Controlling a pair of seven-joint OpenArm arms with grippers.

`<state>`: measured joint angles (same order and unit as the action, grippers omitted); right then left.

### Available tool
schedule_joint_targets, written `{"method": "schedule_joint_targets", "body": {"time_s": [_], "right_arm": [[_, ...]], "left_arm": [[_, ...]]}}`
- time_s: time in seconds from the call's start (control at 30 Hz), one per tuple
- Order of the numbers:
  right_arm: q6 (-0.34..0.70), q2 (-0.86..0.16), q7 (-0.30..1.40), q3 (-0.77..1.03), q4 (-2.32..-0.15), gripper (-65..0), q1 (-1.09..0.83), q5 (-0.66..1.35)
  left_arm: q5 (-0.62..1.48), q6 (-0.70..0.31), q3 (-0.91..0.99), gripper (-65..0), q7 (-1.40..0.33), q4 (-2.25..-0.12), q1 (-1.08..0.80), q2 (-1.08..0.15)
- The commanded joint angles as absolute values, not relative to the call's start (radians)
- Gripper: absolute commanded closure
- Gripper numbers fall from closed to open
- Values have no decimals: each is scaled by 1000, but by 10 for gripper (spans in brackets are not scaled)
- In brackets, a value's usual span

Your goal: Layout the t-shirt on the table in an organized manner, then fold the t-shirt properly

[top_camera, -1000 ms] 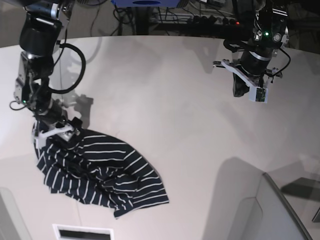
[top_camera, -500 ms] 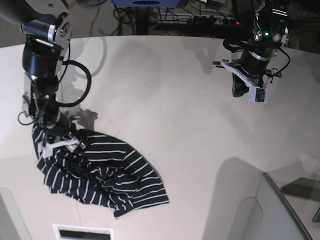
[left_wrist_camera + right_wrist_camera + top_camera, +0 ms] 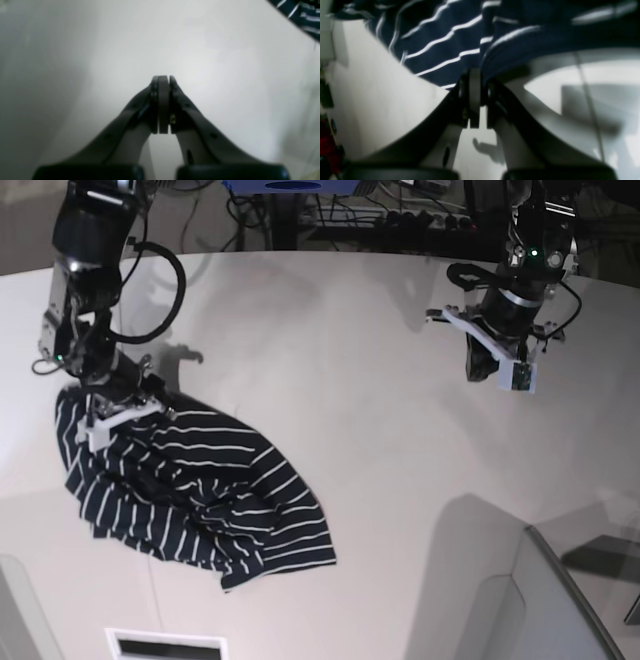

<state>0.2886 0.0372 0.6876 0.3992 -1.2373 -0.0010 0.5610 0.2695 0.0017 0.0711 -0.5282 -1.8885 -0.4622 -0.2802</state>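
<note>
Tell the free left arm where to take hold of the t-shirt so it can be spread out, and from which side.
Probably grip the loose lower corner of the t-shirt, at the end farthest from the right gripper, which is pinching the far upper edge. That corner lies thin and flat on the table, away from the bunched middle folds. The left gripper, now shut above bare table, should open and come down from its own side.

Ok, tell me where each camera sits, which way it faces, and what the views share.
Base: high over the table, looking down at the t-shirt and both arms.
Left wrist: on the left gripper, facing bare tabletop past its shut jaws; shirt only at the corner.
Right wrist: on the right gripper, close in, jaws shut on the t-shirt.
Shared: all three show the shirt and table.
</note>
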Motion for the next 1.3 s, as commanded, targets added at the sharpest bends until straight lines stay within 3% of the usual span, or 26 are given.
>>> {"method": "schedule_joint_targets", "body": {"time_s": [0.0, 0.27, 0.5, 0.83, 1.13, 1.27], "right_arm": [[300, 35, 690, 400, -1280, -3, -2, 576], [300, 42, 720, 400, -1331, -3, -48, 576], [300, 42, 780, 400, -1343, -3, -74, 576], [303, 33, 782, 398, -1345, -3, -90, 576], [305, 33, 862, 397, -1434, -2, -186, 572], [305, 31, 937, 397, -1537, -2, -255, 570]], "left_arm": [[269, 5, 70, 0, -509, -1890, -446, -286], [277, 5, -203, 0, -507, -1655, -147, -274], [277, 4, -400, 0, -507, -1391, 153, -125], [271, -94, -662, 0, -504, -1036, 305, 22], [271, -96, -670, 0, -137, -579, 473, 157], [277, -96, -670, 0, -19, -515, 515, 157]]}}
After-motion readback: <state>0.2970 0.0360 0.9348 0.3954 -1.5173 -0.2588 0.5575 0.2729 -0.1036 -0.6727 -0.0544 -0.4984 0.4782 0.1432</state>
